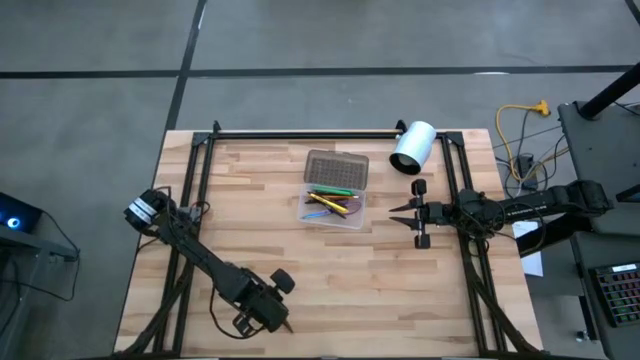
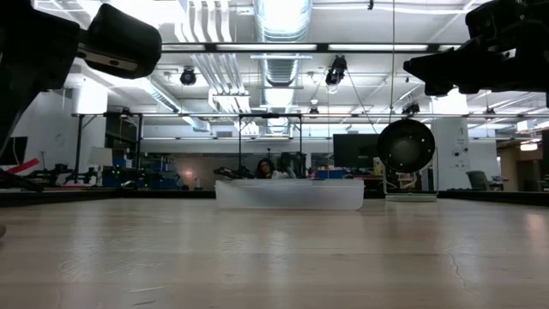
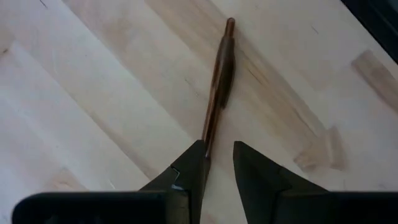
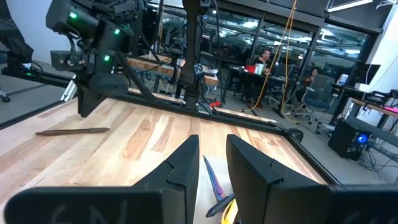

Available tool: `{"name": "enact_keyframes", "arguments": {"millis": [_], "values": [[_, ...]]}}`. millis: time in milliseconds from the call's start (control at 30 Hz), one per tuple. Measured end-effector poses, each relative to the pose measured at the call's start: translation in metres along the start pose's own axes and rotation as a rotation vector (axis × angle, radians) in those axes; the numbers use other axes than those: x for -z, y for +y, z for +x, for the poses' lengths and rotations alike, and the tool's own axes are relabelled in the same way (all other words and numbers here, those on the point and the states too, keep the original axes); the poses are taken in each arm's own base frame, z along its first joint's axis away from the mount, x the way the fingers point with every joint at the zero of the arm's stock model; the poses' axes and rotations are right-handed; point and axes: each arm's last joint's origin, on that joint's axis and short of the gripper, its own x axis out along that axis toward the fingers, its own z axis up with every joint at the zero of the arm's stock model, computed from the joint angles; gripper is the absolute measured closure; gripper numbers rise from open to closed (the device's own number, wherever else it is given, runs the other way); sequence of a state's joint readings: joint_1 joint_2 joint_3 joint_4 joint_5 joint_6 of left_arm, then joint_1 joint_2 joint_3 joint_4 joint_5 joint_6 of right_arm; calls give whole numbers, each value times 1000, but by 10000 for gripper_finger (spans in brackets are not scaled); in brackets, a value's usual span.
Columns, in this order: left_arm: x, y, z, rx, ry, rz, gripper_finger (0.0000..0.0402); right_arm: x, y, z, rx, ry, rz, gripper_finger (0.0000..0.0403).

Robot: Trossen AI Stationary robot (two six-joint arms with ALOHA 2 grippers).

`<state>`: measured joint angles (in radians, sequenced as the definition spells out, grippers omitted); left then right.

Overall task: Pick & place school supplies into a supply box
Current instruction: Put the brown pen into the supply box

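Two arms are over the wooden table (image 1: 330, 300): the left gripper (image 3: 217, 163) hangs near the front edge, fingers a little apart and empty, right above a dark brown pen (image 3: 219, 78) lying flat on the boards. The supply box (image 1: 333, 200) sits open mid-table, coloured pencils (image 1: 330, 203) inside. The right gripper (image 1: 395, 211) hovers just beside the box, fingers slightly parted, holding nothing
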<state>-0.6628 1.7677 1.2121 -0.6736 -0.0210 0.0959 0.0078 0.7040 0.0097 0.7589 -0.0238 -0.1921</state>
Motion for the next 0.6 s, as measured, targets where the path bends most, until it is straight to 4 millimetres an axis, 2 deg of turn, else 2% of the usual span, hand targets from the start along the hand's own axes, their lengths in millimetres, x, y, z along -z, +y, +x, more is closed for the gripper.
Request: {"name": "enact_keyframes", "arguments": {"millis": [267, 600], "values": [[7, 0, -1, -7, 74, 28, 332, 0, 0, 0, 0, 0, 1, 330], [8, 0, -1, -6, 85, 28, 332, 0, 0, 0, 0, 0, 0, 330]]}}
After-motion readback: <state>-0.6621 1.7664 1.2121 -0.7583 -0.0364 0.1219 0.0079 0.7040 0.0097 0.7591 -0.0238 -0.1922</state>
